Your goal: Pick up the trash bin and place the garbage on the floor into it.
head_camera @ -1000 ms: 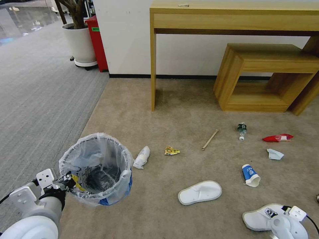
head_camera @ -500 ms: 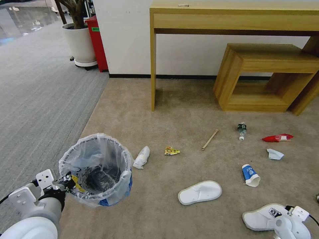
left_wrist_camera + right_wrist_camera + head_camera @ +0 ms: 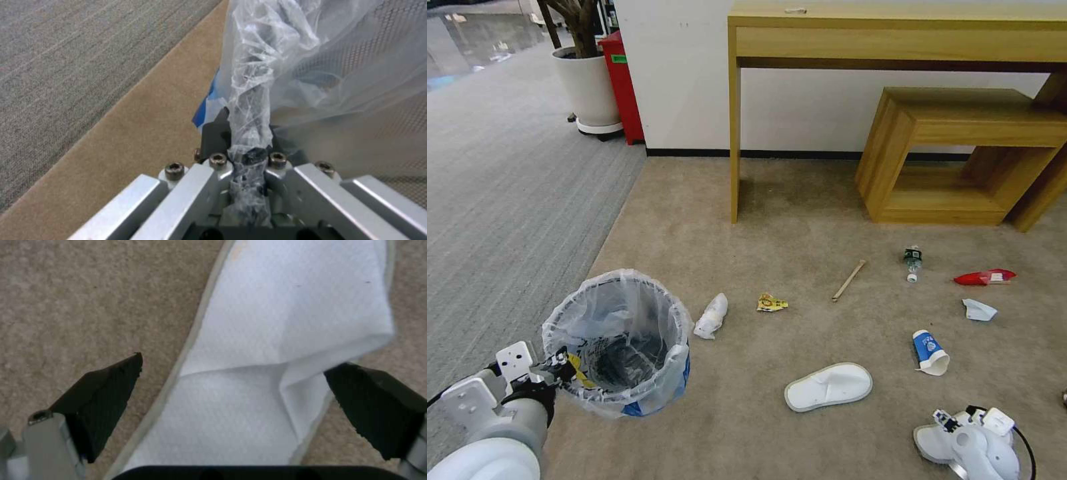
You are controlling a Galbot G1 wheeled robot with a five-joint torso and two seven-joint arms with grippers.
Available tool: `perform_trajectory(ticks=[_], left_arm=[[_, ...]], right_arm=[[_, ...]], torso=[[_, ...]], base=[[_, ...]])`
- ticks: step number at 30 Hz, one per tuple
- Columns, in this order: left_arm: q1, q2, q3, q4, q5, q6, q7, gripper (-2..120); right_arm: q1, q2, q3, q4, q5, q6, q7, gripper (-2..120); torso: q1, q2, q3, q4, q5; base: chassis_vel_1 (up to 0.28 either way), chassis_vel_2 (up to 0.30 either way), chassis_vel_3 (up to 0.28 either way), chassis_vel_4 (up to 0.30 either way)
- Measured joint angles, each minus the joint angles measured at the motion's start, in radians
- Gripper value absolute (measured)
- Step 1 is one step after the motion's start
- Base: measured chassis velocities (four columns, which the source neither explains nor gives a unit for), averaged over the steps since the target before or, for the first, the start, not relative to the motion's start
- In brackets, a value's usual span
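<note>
Right end effector point(image 3: 231, 373) lower now, spread astride near slipper point(image 3: 285, 340); left end effector point(image 3: 249, 160) clamping trash bin point(image 3: 617, 343) liner.

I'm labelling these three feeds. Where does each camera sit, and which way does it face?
Head view: on the head, facing forward and down at the floor; both arms show, left gripper at the bin.
Left wrist view: on the left wrist, facing its fingers shut on the bin's bag.
Right wrist view: on the right wrist, facing down; open fingers flank a slipper.
Shared: head and left wrist views both show the bin.
</note>
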Motion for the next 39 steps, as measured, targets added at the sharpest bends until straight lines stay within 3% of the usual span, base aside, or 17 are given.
perform_trajectory(ticks=[11, 25, 27, 30, 35, 37, 39], left_arm=[[-0.004, -0.003, -0.002, 0.009, 0.002, 0.000, 0.001, 1], [-0.005, -0.004, -0.002, 0.013, 0.003, 0.000, 0.006, 1], [-0.004, -0.004, -0.002, 0.013, 0.003, 0.000, 0.007, 1], [-0.002, -0.003, -0.005, 0.013, 0.004, 0.000, 0.009, 1], [0.000, -0.002, -0.007, 0.013, 0.004, -0.001, 0.010, 1], [0.001, -0.002, -0.008, 0.013, 0.004, -0.001, 0.011, 1], [0.001, -0.002, -0.008, 0.014, 0.004, -0.002, 0.011, 1]], right_arm=[[0.015, 0.006, -0.011, -0.019, -0.010, -0.006, -0.005, 97], [-0.019, -0.001, 0.008, 0.017, -0.016, -0.006, -0.004, 46], [-0.020, -0.001, 0.009, 0.018, -0.017, -0.006, -0.004, 43], [-0.021, 0.002, 0.010, 0.017, -0.024, -0.003, -0.006, 28], [-0.019, 0.004, 0.010, 0.011, -0.029, -0.001, -0.007, 18], [-0.019, 0.005, 0.008, 0.009, -0.032, 0.002, -0.009, 4], [-0.019, 0.005, 0.007, 0.010, -0.032, 0.003, -0.009, 1]], torso=[[0.000, 0.000, 0.000, 0.0000, 0.0000], [0.000, 0.000, 0.000, -0.0001, 0.0001], [0.000, 0.000, 0.000, -0.0001, 0.0001], [0.000, 0.000, 0.000, 0.0000, 0.0001], [0.000, 0.000, 0.000, -0.0001, 0.0001], [0.000, 0.000, 0.000, 0.0000, 0.0001], [0.000, 0.000, 0.000, -0.0001, 0.0002]], base=[[0.000, 0.000, 0.000, 0.000], [0.000, 0.000, 0.000, 0.000], [0.000, 0.000, 0.000, 0.000], [0.000, 0.000, 0.000, 0.000], [0.000, 0.000, 0.000, 0.000], [0.000, 0.000, 0.000, 0.000], [0.000, 0.000, 0.000, 0.000]])
